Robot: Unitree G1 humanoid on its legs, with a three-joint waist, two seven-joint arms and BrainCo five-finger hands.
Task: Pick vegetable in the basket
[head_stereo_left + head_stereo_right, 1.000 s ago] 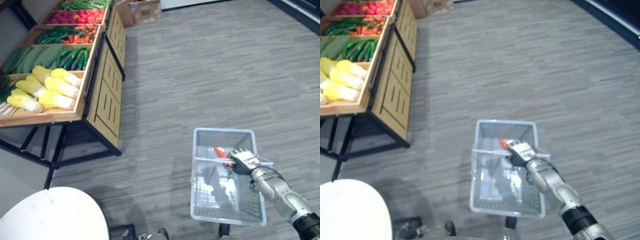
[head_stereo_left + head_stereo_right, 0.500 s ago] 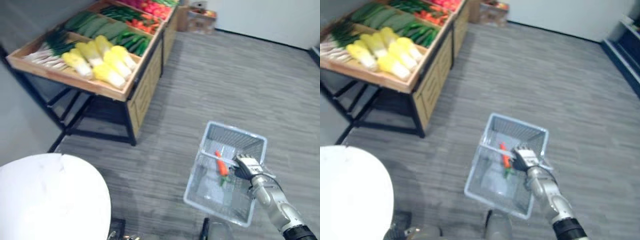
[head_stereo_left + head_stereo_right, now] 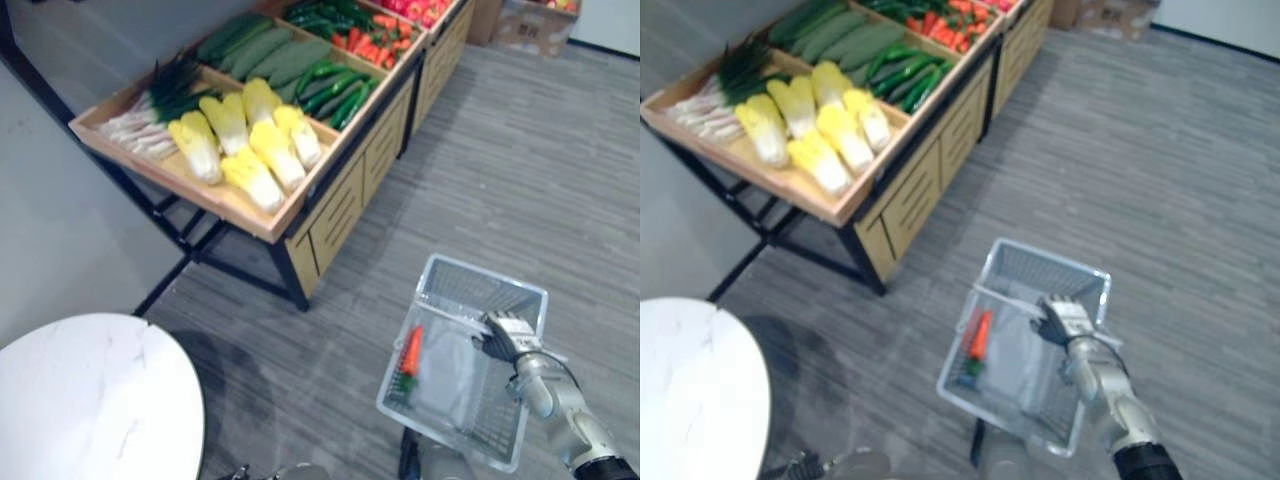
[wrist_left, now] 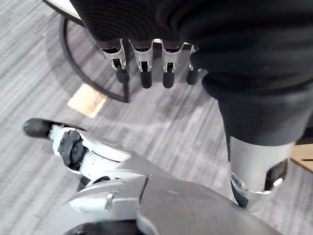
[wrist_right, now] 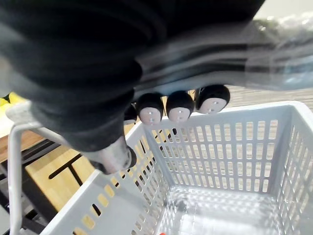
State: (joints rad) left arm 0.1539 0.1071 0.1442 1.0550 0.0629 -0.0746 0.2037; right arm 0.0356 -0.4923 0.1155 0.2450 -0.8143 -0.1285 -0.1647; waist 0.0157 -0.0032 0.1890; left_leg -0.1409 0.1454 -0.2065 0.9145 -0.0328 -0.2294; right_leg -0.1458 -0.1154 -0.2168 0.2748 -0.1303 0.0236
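Looking down from the head camera, I see my right hand [image 3: 508,337] with its fingers curled round the handle [image 5: 11,166] of the grey basket [image 3: 470,283], out over the open floor to the right of the wooden stand [image 3: 340,205]. One carrot [image 3: 411,350] lies inside the basket along its left wall, green end nearest me. Yellow cabbages [image 3: 250,150] fill the stand's near compartment, with cucumbers [image 3: 335,90] in the one beyond. My left hand [image 4: 142,58] hangs above the floor [image 3: 560,150], fingers straight and relaxed, holding nothing. A round white surface [image 3: 90,400] sits at my lower left.
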